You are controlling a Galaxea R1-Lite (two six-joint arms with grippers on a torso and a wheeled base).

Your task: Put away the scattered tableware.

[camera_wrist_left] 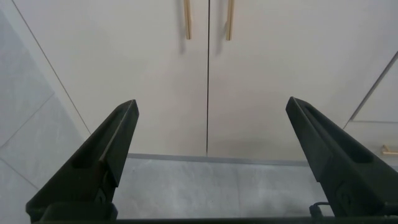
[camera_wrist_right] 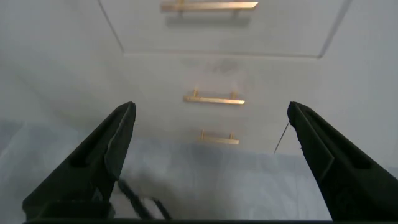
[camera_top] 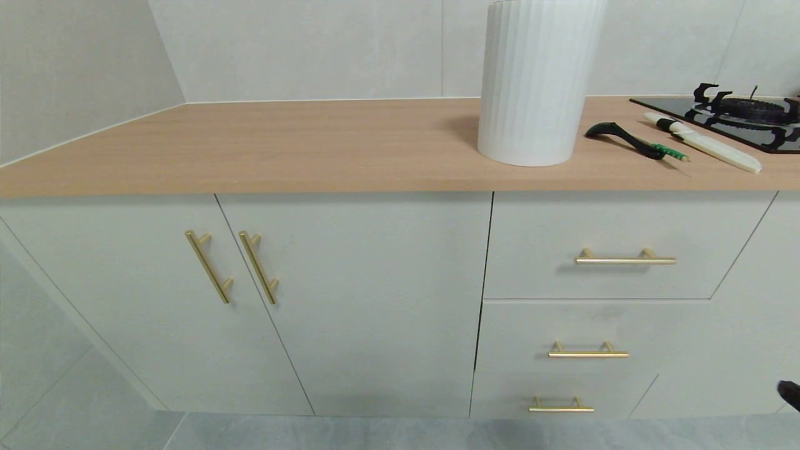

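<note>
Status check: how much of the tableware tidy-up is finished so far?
Done: nothing visibly. A black-handled utensil and a white knife lie on the countertop beside the white ribbed container. In hand: nothing; the left claw and right claw are open and empty, low before the cabinet doors and drawers. Left: both pieces to put away.

upper frame — pale tiled wall (camera_top: 312,50) | middle: wooden countertop (camera_top: 281,144) before me | below: white cabinet doors (camera_top: 362,300) left, drawers (camera_top: 600,225) right — gold handles (camera_top: 625,260) | bottom: grey floor (camera_top: 375,434)

Kitchen: countertop (camera_top: 281,144), gas hob (camera_top: 747,111)
</note>
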